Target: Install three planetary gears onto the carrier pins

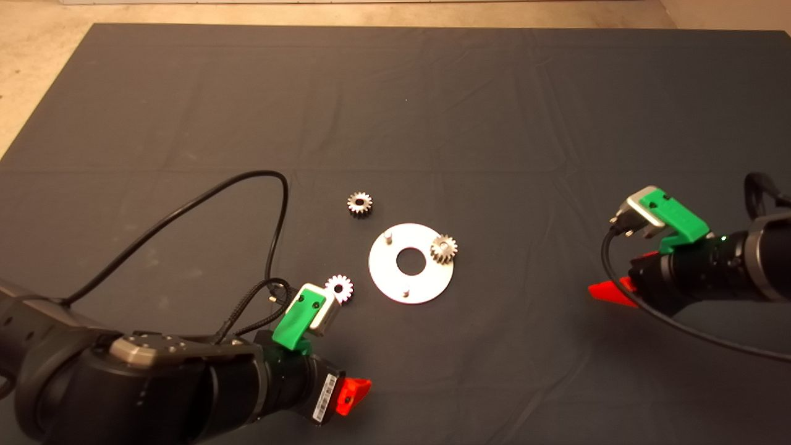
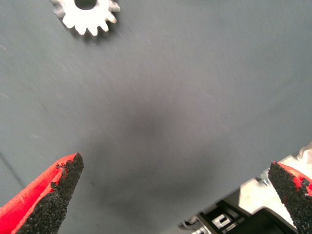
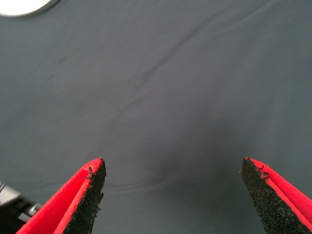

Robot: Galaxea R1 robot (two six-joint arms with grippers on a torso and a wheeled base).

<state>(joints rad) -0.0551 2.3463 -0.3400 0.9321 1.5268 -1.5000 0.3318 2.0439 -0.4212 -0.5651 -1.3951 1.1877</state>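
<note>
The shiny round disc (image 1: 395,281) lies at the mat's middle, with two bare carrier pins (image 1: 387,235) (image 1: 405,293) standing on it. One planetary gear (image 1: 444,248) sits at the disc's right rim, hiding whatever is under it. A second gear (image 1: 359,203) lies flat on the mat, up and left of the disc. A third gear (image 1: 339,288) (image 2: 87,14) lies just left of the disc. My left gripper (image 1: 355,390) (image 2: 178,195) hovers open near the mat's front, short of that third gear. My right gripper (image 1: 609,292) (image 3: 173,195) is open over bare mat, far right of the disc (image 3: 19,6).
A black cable (image 1: 204,204) loops over the mat from the left arm. Bare floor (image 1: 37,74) shows past the mat's far and left edges. The mat has shallow creases.
</note>
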